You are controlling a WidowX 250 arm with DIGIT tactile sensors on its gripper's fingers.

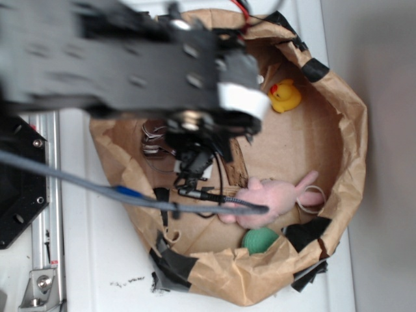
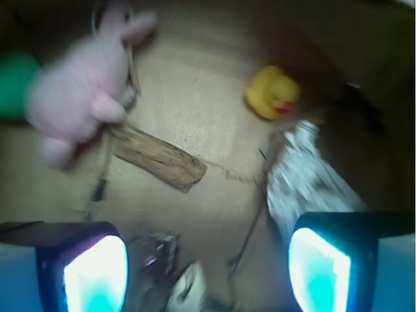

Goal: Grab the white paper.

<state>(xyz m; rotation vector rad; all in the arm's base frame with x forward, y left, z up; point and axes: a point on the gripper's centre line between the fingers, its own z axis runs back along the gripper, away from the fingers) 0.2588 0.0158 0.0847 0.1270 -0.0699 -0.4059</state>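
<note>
While the claw (image 2: 208, 260) is hanging inside the brown bag (image 1: 338, 130), its two fingers (image 2: 94, 270) are standing spread wide at the bottom of the wrist view, pinching nothing. Nearest, between them, some small dark clutter is lying too blurred to name. Just above the right finger, the white paper (image 2: 302, 175) is lying off to the claw's right rather than between the fingers, its long axis running away from the camera toward the far wall. In my judgement, the claw is needing a shift rightward before closing. A brown wood piece (image 2: 156, 159) is lying slantwise in the middle. Farther off, a yellow duck (image 2: 272, 93) is sitting beyond the paper, and a pink plush bunny (image 2: 81, 91) is lying far left beside something green (image 2: 14, 84). In the exterior view, the arm is hiding the paper.
</note>
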